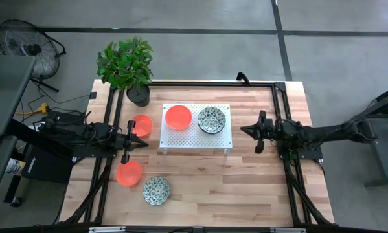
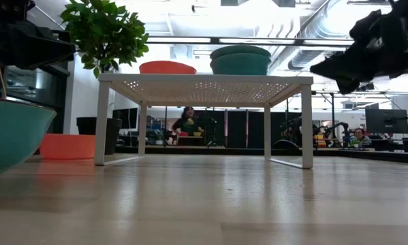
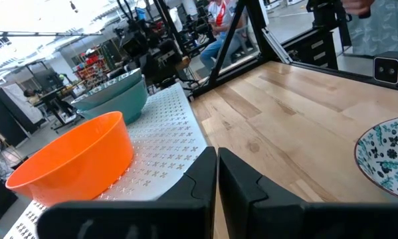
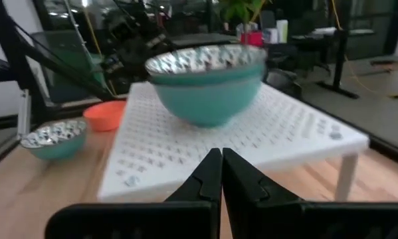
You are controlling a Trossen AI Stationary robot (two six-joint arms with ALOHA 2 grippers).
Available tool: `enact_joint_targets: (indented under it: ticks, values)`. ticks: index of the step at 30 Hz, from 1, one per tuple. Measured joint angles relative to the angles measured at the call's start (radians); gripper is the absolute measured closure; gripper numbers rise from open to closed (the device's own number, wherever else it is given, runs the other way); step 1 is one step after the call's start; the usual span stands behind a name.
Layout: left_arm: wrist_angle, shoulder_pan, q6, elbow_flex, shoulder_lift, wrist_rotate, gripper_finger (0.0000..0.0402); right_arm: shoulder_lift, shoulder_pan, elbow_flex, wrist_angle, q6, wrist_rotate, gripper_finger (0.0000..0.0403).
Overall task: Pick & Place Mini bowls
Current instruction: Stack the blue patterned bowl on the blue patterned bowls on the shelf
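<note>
Left gripper (image 1: 126, 143): fingers pressed together, holding nothing, hovering left of the white rack (image 1: 195, 142).
Right gripper (image 1: 261, 131): jaws closed and empty, right of the rack.
On the rack: 1 orange bowl (image 1: 178, 117) beside a stack of 2 speckled bowls (image 1: 211, 120).
On the table (image 1: 245, 188): 2 orange bowls (image 1: 141, 125) (image 1: 129, 173) and 1 speckled bowl (image 1: 156, 190), all left of the rack.
Plant pot (image 1: 138, 96): stood at the table's far left corner.
</note>
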State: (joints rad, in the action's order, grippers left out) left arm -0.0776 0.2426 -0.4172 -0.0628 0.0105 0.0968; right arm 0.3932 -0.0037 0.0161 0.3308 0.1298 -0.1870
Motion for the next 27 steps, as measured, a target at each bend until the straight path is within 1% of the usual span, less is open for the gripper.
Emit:
enact_joint_targets:
  ticks: [4, 6, 10, 15, 21, 27]
  values:
    - [0.0, 0.0, 0.0, 0.0, 0.0, 0.0, 0.0392, -0.045, -0.067, -0.006, -0.105, 0.05, 0.058, 0.0403]
    - [0.0, 0.0, 0.0, 0.0, 0.0, 0.0, 0.0392, -0.055, -0.099, -0.006, -0.118, 0.051, 0.088, 0.0403]
    - [0.0, 0.0, 0.0, 0.0, 0.0, 0.0, 0.0392, -0.055, -0.143, -0.006, -0.112, -0.017, 0.18, 0.0403]
    - [0.0, 0.0, 0.0, 0.0, 0.0, 0.0, 0.0392, -0.055, -0.153, -0.006, -0.113, -0.09, 0.257, 0.0403]
    - [0.0, 0.0, 0.0, 0.0, 0.0, 0.0, 0.0392, -0.055, -0.153, -0.006, -0.075, -0.055, 0.245, 0.0403]
    - [0.0, 0.0, 0.0, 0.0, 0.0, 0.0, 0.0392, -0.055, -0.153, -0.006, -0.079, -0.087, 0.244, 0.0403]
